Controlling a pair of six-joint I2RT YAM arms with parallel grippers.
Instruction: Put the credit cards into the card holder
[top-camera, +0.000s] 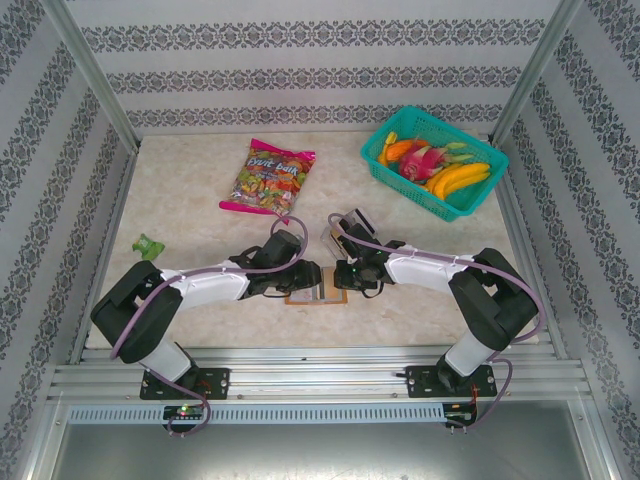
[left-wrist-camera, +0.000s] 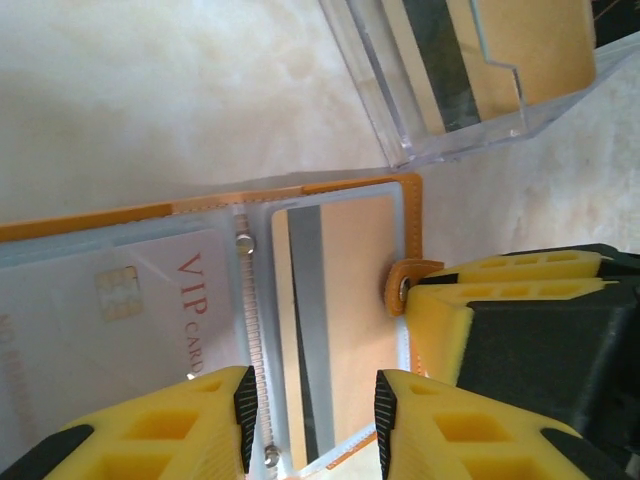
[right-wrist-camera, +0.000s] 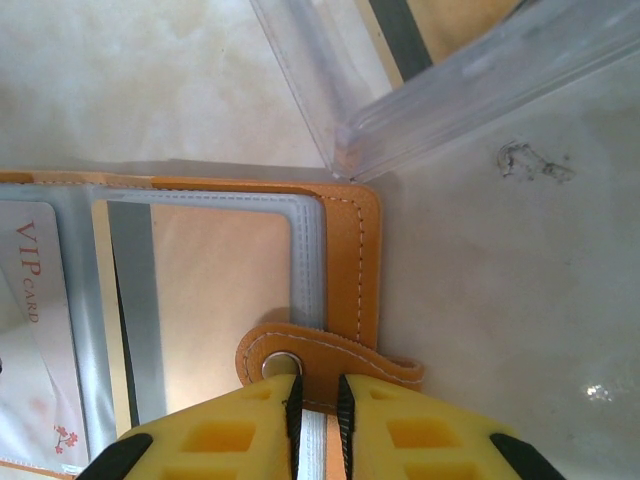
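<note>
Two pincers meet over the card holder (top-camera: 314, 296), which lies open and flat on the pale marbled worktop (top-camera: 200, 220) at the middle of the overhead frame, its long axis running left to right.

In the left wrist view the left pincer (left-wrist-camera: 312, 425) sits at the bottom edge with its yellow, hollow-ribbed fingers (left-wrist-camera: 200, 425) apart. They straddle the holder's right-hand clear sleeve without closing on anything. That sleeve holds a tan card (left-wrist-camera: 355, 300) with a grey stripe, its long side running up the frame. The sleeve to its left holds a white card (left-wrist-camera: 160, 310) printed "VIP" in red, with a chip.

The holder is orange-brown and leather-like, with pale stitching and rounded corners. Its snap tab (right-wrist-camera: 300, 355) curls over the right edge.

The right pincer (right-wrist-camera: 320, 420), at the bottom of its own view, is slightly open over that edge of the card holder, just below the tab's metal stud.

A clear plastic tray (left-wrist-camera: 440, 120) stands just beyond the holder's upper right corner, with more cards (left-wrist-camera: 500, 50) inside.
</note>
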